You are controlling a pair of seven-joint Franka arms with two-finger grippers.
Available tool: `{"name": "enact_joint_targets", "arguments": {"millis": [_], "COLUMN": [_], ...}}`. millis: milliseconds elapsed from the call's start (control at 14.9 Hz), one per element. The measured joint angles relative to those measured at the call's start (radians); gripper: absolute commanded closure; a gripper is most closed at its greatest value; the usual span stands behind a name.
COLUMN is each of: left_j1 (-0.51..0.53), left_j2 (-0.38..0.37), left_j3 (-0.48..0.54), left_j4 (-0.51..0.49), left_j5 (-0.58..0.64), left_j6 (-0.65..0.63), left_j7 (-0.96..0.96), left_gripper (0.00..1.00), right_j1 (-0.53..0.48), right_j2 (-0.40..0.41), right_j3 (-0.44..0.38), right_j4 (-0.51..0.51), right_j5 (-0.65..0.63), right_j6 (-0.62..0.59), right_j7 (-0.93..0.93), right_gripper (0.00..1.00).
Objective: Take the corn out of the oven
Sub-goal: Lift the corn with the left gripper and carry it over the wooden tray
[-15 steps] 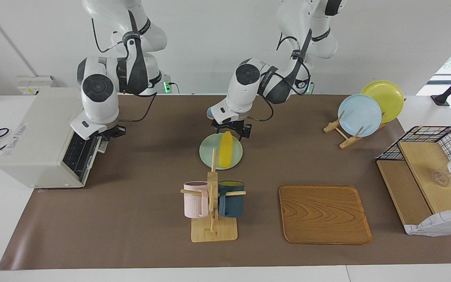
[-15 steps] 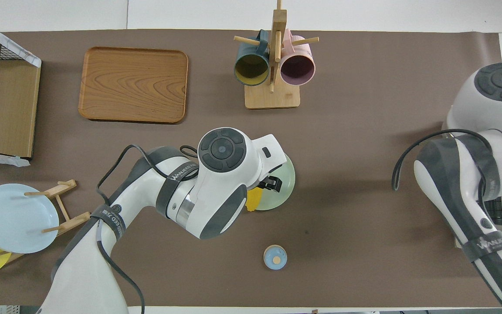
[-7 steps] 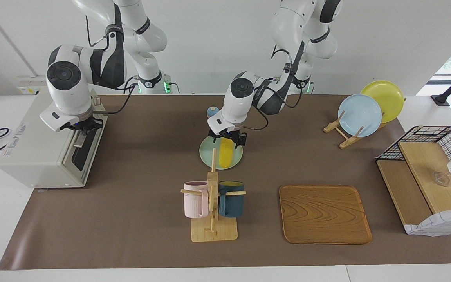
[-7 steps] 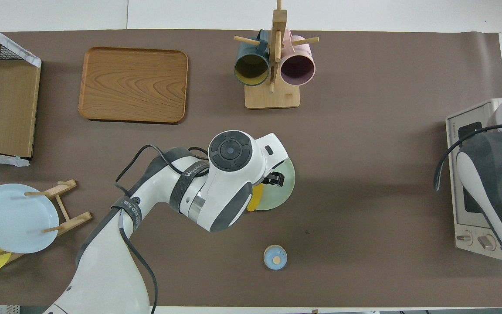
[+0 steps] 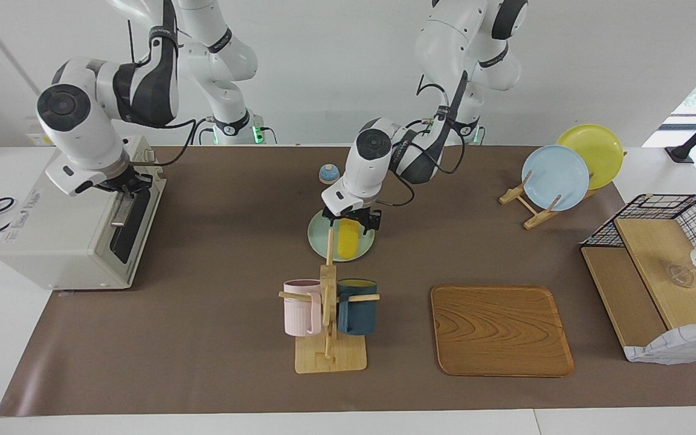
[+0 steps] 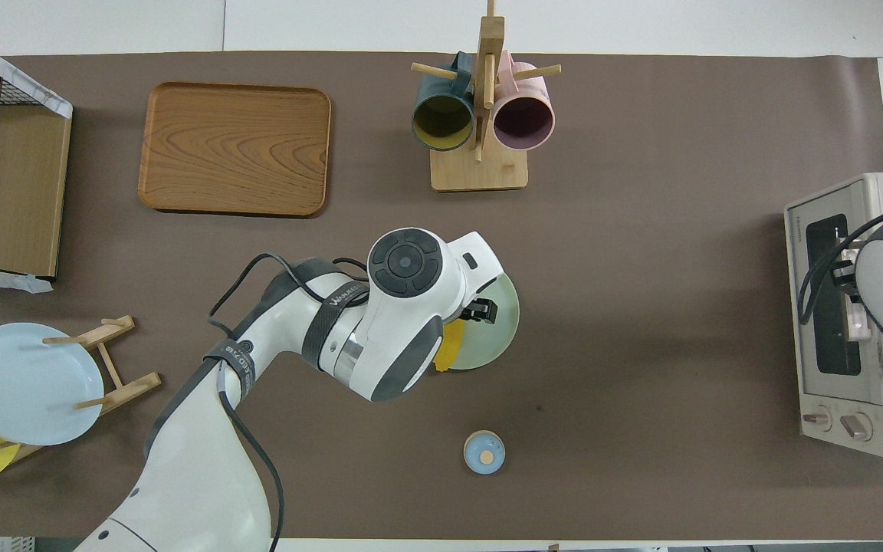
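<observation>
The yellow corn [image 5: 347,241] lies on a pale green plate [image 5: 365,248] at the middle of the table, outside the oven [image 5: 58,223]. My left gripper [image 5: 352,219] is low over the corn's end nearer the robots, open, with a finger on each side of the cob. From overhead the wrist hides most of the corn [image 6: 448,353]; one finger [image 6: 482,310] shows over the plate [image 6: 499,330]. The oven [image 6: 871,383] stands at the right arm's end with its dark door [image 5: 130,226] closed. My right gripper [image 5: 130,183] is shut at the top of the door, by the handle.
A mug rack [image 5: 328,314] with a pink and a dark blue mug stands just farther from the robots than the plate. Beside it lies a wooden tray [image 5: 501,329]. A plate stand [image 5: 556,175] and a wire shelf [image 5: 662,272] are at the left arm's end. A small blue knob [image 5: 328,173] sits nearer the robots.
The oven door has swung up from open to closed with my right gripper rising along it. My left gripper has come down over the corn on the plate.
</observation>
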Motion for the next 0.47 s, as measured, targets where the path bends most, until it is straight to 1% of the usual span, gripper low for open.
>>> {"name": "enact_joint_targets", "arguments": {"millis": [134, 201, 269, 336, 403, 470], "left_j1": [0.000, -0.001, -0.003, -0.003, -0.004, -0.004], "left_j2": [0.006, 0.009, 0.010, 0.011, 0.011, 0.011], "left_j3": [0.000, -0.001, -0.002, -0.004, -0.005, -0.005], "left_j4": [-0.002, -0.005, -0.010, -0.015, -0.018, -0.018], "left_j5": [0.000, 0.000, 0.000, 0.000, 0.000, 0.000], "left_j6": [0.001, 0.004, 0.011, 0.018, 0.023, 0.024], "left_j7": [-0.006, -0.014, -0.022, -0.026, -0.031, -0.035], "left_gripper": [0.00, 0.01, 0.10, 0.26, 0.50, 0.81], "right_j1": [0.002, 0.006, 0.011, 0.016, 0.018, 0.018], "right_j2": [-0.020, -0.040, -0.059, -0.075, -0.086, -0.093], "right_j3": [0.006, 0.015, 0.022, 0.027, 0.029, 0.030], "right_j4": [0.043, 0.053, 0.056, 0.056, 0.056, 0.056], "right_j5": [0.067, 0.094, 0.112, 0.124, 0.136, 0.145], "right_j6": [-0.021, -0.032, -0.043, -0.047, -0.047, -0.047], "right_j7": [-0.005, -0.005, -0.005, -0.005, -0.005, -0.005], "right_gripper": [0.53, 0.18, 0.00, 0.00, 0.00, 0.00]}}
